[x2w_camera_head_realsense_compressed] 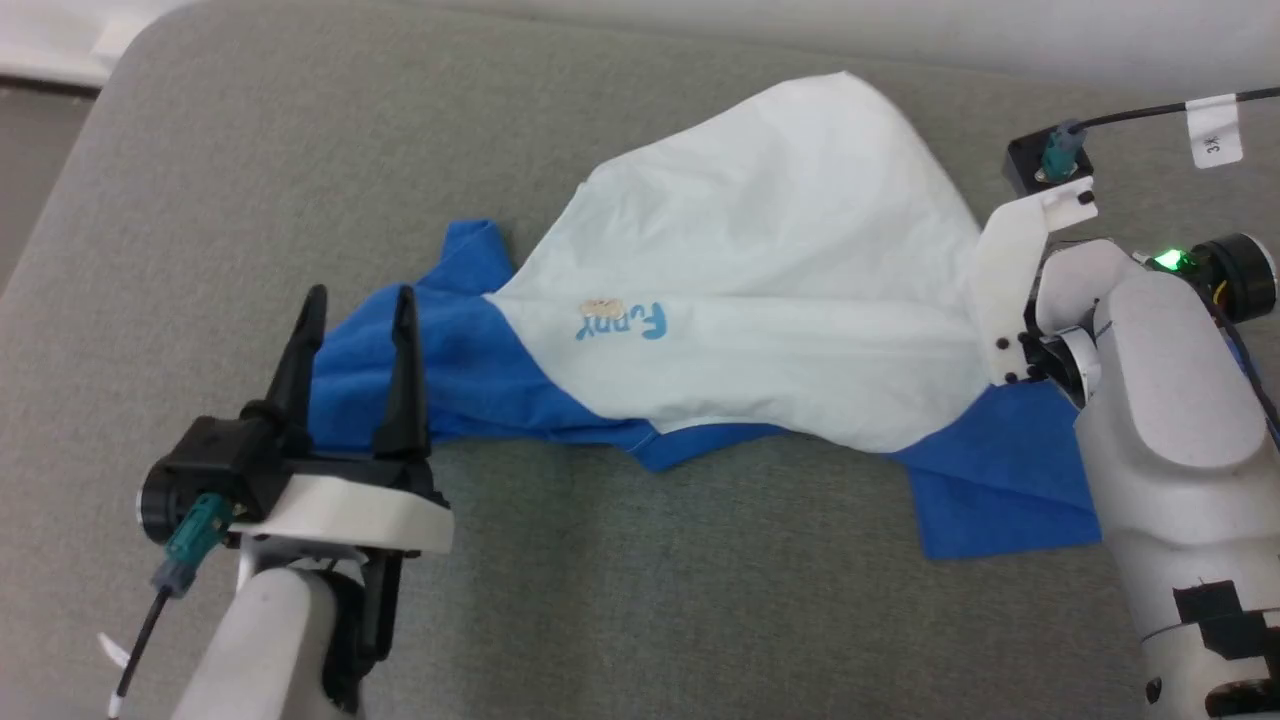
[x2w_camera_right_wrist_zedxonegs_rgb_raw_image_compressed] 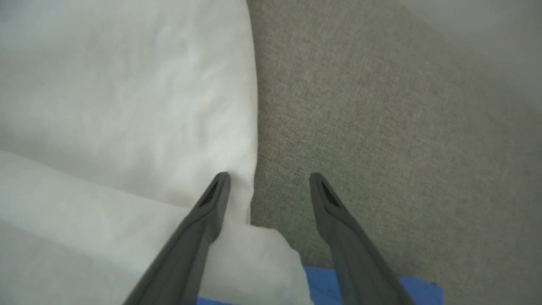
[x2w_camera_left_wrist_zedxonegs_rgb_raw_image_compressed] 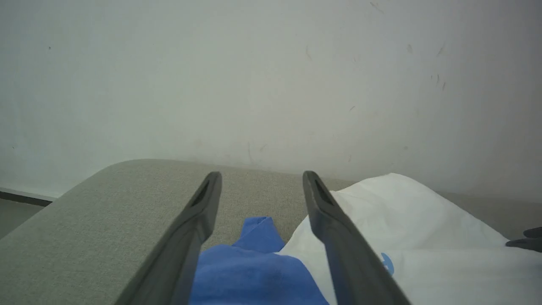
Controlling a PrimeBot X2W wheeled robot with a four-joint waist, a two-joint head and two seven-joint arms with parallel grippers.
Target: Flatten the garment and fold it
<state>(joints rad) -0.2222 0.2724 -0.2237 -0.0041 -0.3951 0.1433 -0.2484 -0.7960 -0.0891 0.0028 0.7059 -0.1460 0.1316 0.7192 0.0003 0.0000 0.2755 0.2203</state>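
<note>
Garment (x2w_camera_head_realsense_compressed: pixel 760 280): white-and-blue T-shirt, rumpled, lying diagonally across centre frame on grey cushion (x2w_camera_head_realsense_compressed: pixel 600 600).
Left gripper (x2w_camera_head_realsense_compressed: pixel 360 297), lower left: jaws spread, empty, over blue fabric.
Right gripper (x2w_camera_right_wrist_zedxonegs_rgb_raw_image_compressed: pixel 269 176): spread, empty, at white edge.
Risk: pinching doubled layers would likely drag bunches rather than flatten.

A grey woven padded surface (x2w_camera_head_realsense_compressed: pixel 600 600), its rounded corner at 10 o'clock, carries the garment (x2w_camera_head_realsense_compressed: pixel 760 280), which lies rumpled across the middle. The white body bunches toward 1 o'clock, and a blue sleeve (x2w_camera_head_realsense_compressed: pixel 450 350) trails to 9 o'clock. A flat blue part (x2w_camera_head_realsense_compressed: pixel 1000 490) spreads at 4 o'clock, and the chest print (x2w_camera_head_realsense_compressed: pixel 622 320) faces up near the centre.
</note>
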